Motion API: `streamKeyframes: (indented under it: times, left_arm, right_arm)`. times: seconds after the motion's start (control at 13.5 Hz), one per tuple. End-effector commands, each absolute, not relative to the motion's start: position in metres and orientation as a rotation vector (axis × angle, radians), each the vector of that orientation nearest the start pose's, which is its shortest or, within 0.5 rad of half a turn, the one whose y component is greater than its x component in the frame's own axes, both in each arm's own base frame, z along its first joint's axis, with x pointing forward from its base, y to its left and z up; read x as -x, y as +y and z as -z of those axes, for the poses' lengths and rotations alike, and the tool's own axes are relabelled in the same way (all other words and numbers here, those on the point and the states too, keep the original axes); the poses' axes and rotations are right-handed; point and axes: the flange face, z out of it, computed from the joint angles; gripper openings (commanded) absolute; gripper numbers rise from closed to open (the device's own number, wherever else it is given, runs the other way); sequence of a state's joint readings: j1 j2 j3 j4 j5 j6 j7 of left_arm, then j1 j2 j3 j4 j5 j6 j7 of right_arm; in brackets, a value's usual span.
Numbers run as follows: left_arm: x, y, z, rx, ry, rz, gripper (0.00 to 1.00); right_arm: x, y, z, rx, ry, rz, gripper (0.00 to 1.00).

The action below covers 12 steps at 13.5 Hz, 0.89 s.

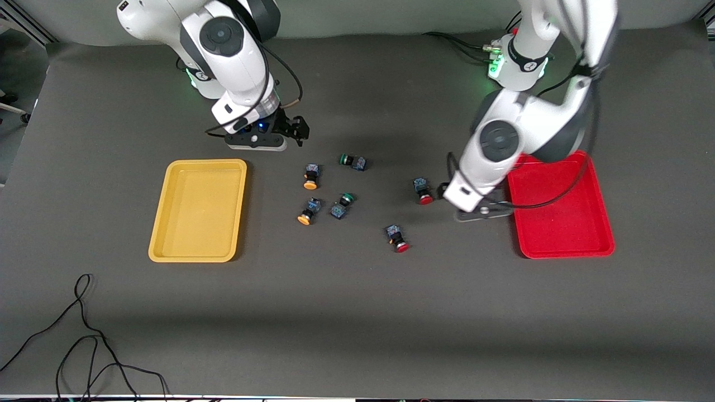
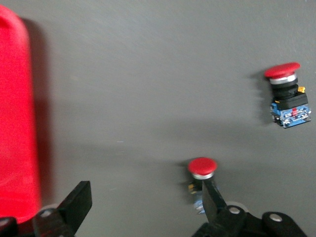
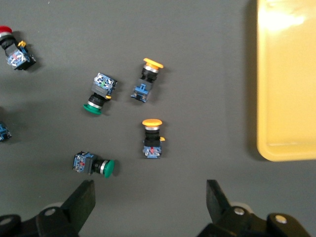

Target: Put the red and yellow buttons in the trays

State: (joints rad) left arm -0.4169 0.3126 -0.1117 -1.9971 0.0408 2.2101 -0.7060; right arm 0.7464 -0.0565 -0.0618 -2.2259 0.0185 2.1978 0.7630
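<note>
The table [image 1: 357,312] fills the front view. The yellow tray [image 1: 199,210] is seen at centre left of that frame, the red tray [image 1: 561,215] at centre right, partly covered by the left arm.

The right gripper [image 1: 290,129] is held over bare table in the upper centre-left of the frame, its fingers [image 3: 81,200] spread apart and gripping nothing. The left gripper [image 1: 475,209] is held well above the table at the red tray's inner edge, its fingers [image 2: 79,200] spread wide and gripping nothing.

6 buttons are shown mid-frame. 2 yellow buttons [image 1: 311,176] [image 1: 308,212] lie just below the right gripper, beside 2 green buttons [image 1: 353,161] [image 1: 341,205]. 1 red button [image 1: 423,190] lies just beside the left gripper, by one finger in the left wrist view [image 2: 201,170], not between the fingers. The second red button [image 1: 396,238] lies lower, apart.
</note>
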Motion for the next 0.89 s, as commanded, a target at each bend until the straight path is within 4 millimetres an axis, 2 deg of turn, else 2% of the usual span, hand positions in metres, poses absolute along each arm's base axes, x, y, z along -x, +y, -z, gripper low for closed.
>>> streamKeyframes:
  times: [0.0, 0.07, 0.3, 0.44, 0.52, 0.59, 0.67, 0.81]
  left_arm:
    - [-0.49, -0.318, -0.25, 3.118, -0.343, -0.082, 0.99]
    - [-0.485, -0.323, -0.234, 3.129, -0.361, -0.08, 0.99]
    - [-0.469, -0.326, -0.202, 3.16, -0.357, -0.062, 0.95]
    - [-0.461, -0.332, -0.188, 3.167, -0.438, -0.061, 0.93]
    - [-0.455, -0.337, -0.186, 3.168, -0.443, -0.071, 0.87]
    - [-0.451, -0.34, -0.184, 3.168, -0.437, -0.082, 0.8]
    - [-0.451, -0.339, -0.185, 3.166, -0.438, -0.083, 0.64]
    - [-0.45, -0.338, -0.185, 3.165, -0.435, -0.084, 0.15]
  right_arm:
    - [-0.388, 0.348, -0.329, 3.094, 0.069, 0.043, 1.0]
    - [-0.391, 0.35, -0.309, 3.097, 0.07, 0.048, 1.0]
    - [-0.392, 0.345, -0.268, 3.105, 0.078, 0.051, 1.0]
    - [-0.392, 0.345, -0.228, 3.114, 0.078, 0.055, 1.0]
    - [-0.393, 0.345, -0.208, 3.105, 0.08, 0.079, 1.0]
    - [-0.393, 0.344, -0.189, 3.109, 0.081, 0.082, 1.0]
    - [-0.392, 0.344, -0.18, 3.111, 0.081, 0.082, 1.0]
    - [-0.392, 0.343, -0.176, 3.115, 0.083, 0.078, 1.0]
